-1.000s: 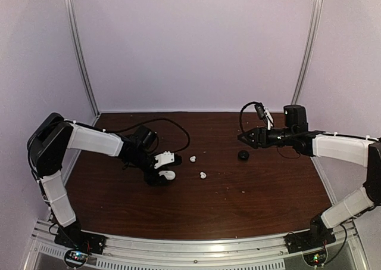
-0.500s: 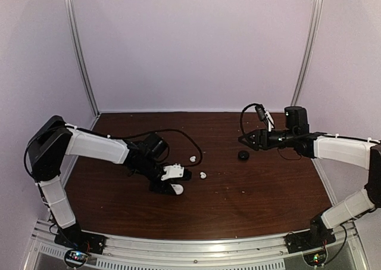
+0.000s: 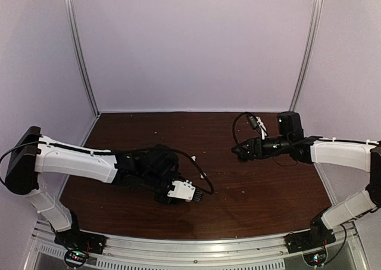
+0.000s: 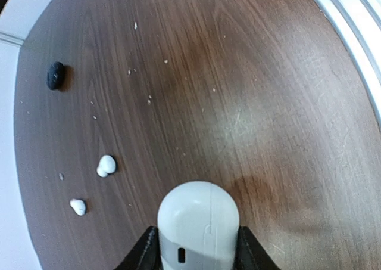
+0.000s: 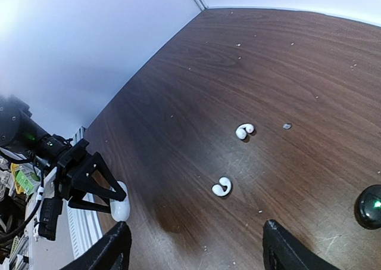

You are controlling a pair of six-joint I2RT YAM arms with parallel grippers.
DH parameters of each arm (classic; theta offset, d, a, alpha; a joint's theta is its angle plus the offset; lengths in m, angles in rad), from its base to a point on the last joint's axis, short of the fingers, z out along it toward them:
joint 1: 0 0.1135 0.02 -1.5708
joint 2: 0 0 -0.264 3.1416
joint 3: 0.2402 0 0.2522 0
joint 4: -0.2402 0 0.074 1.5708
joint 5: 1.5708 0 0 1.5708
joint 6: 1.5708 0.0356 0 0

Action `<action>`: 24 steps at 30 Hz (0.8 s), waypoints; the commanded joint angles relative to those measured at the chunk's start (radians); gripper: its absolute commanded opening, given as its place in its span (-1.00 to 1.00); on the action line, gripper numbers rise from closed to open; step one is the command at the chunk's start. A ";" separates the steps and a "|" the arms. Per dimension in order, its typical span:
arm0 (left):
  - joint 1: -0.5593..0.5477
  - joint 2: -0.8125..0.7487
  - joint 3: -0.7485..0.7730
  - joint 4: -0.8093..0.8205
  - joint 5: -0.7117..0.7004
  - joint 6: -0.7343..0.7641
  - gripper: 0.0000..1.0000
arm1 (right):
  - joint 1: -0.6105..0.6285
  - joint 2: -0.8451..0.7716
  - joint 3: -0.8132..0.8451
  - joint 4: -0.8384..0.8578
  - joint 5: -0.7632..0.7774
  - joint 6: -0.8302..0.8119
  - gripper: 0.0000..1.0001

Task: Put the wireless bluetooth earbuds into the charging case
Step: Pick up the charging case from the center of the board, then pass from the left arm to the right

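I read left tool (image 4: 195, 237) clamped on white case (image 4: 198, 213). Right tool (image 5: 199, 246) spread wide, holding nothing. First white earbud (image 5: 244, 130) and second white earbud (image 5: 222, 188) lie apart on surface (image 5: 268, 61).

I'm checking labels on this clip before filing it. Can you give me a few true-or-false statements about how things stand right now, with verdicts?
1. The left arm's jaws are shut on the white case. True.
2. Both white earbuds sit inside the case. False: they lie on the bare table, away from the case.
3. The right arm's jaws are open and hold nothing. True.
4. The two white earbuds touch each other. False: they lie apart, with bare wood between them.
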 commanded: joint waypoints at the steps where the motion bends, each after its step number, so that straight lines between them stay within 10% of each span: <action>1: -0.062 -0.060 -0.005 0.074 -0.173 0.080 -0.39 | 0.057 -0.002 -0.014 -0.023 -0.019 -0.002 0.51; 17: -0.129 -0.159 0.004 0.176 -0.260 0.114 -0.45 | 0.171 0.005 -0.049 0.092 -0.092 0.075 0.47; 24: -0.055 -0.179 0.044 0.172 0.090 -0.128 -0.46 | 0.178 -0.089 -0.060 0.082 -0.032 -0.064 0.51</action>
